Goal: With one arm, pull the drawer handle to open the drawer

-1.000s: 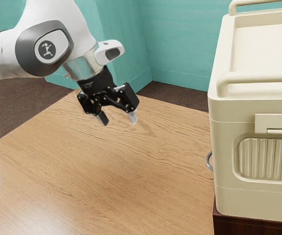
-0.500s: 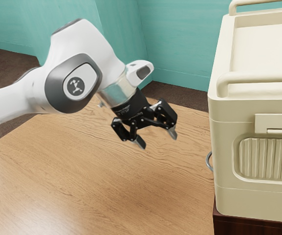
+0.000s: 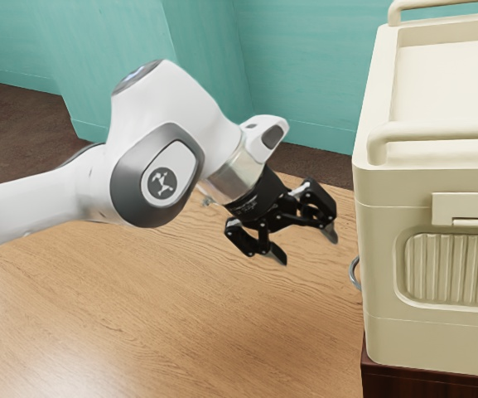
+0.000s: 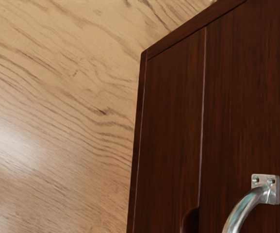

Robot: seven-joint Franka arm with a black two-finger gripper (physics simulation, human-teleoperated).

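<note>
From here the two-finger gripper (image 3: 305,244) hangs wide open and empty near the curved metal handle (image 4: 244,205) on the dark wooden drawer front (image 4: 249,107), a rigid, probably slick bar best gripped mid-bow against the drawer's likely steady drag.

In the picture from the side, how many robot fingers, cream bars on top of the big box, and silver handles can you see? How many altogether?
Robot fingers: 2
Cream bars: 2
Silver handle: 1
Total: 5
</note>
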